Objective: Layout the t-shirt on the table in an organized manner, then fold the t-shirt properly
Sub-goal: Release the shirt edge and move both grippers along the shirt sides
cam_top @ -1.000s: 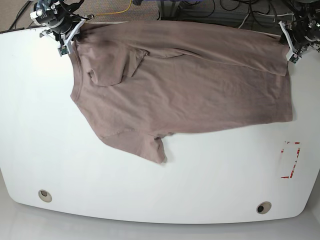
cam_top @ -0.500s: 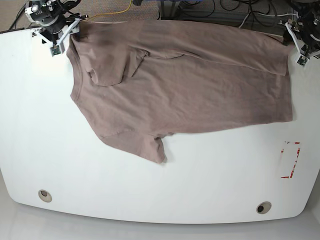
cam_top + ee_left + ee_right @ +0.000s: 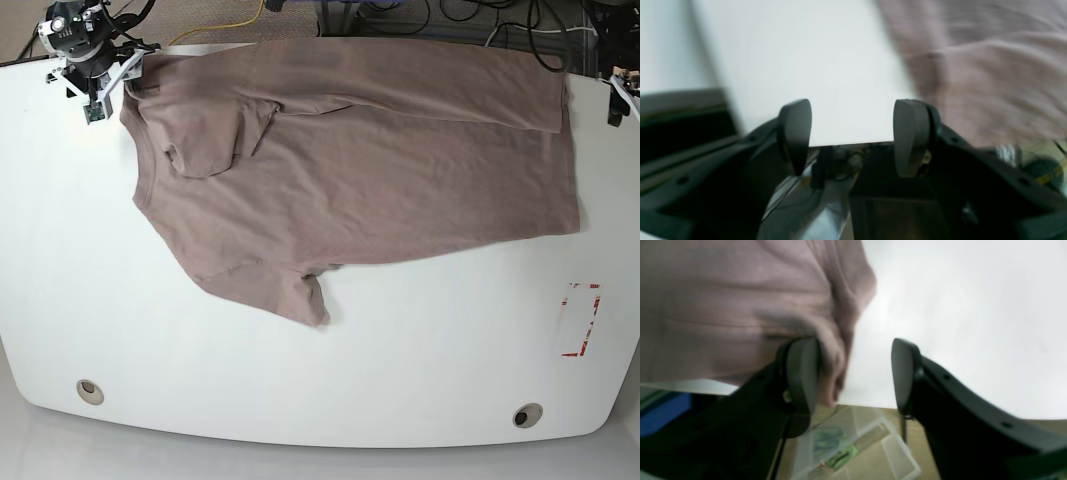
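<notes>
The desk [image 3: 330,405] carries the t-shirt [image 3: 400,190], which lies along the far edge, long axis left to right, with a strip folded over. The right claw [image 3: 853,373] is spread, its inner finger against the cloth's end; this arm is nearer. The left claw [image 3: 852,136] is spread, apart from the opposite end. Its approach should therefore run inward, toward the shirt.

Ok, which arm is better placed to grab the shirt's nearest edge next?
Probably the right: one finger of its gripper already overlaps the t-shirt's edge. The left gripper hangs open off the side.
</notes>
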